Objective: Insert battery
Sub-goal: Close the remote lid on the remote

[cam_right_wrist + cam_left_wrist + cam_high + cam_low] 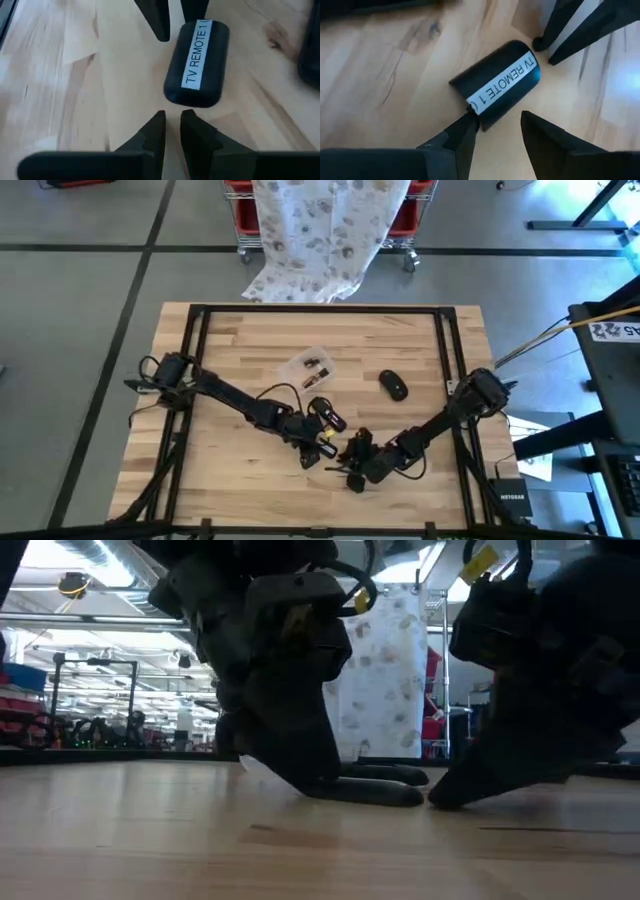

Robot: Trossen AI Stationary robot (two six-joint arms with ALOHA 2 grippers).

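A black remote (500,85) labelled "TV REMOTE 1" lies flat on the wooden table, label side up, between my two grippers. My left gripper (495,122) is open at one end of the remote and reaches in from the table's left (320,450). My right gripper (173,112) points at the remote's other end (192,102) from the right, its fingers all but together with nothing between them. The low view shows the remote (380,790) lying low between both fingertips. I cannot make out a battery. My left gripper has one fingertip (469,124) against a corner of the remote's end (479,119), coming in low and slanting down. The other finger (535,125) stands apart from the remote, which lies flat on the table. My right gripper's fingertips (184,116) stand just off the remote's rounded end; I cannot tell whether they touch it.
A clear plastic box (310,365) with small dark pieces lies toward the far side of the table. A black computer mouse (393,385) lies to its right. A black frame (320,310) runs around the table top.
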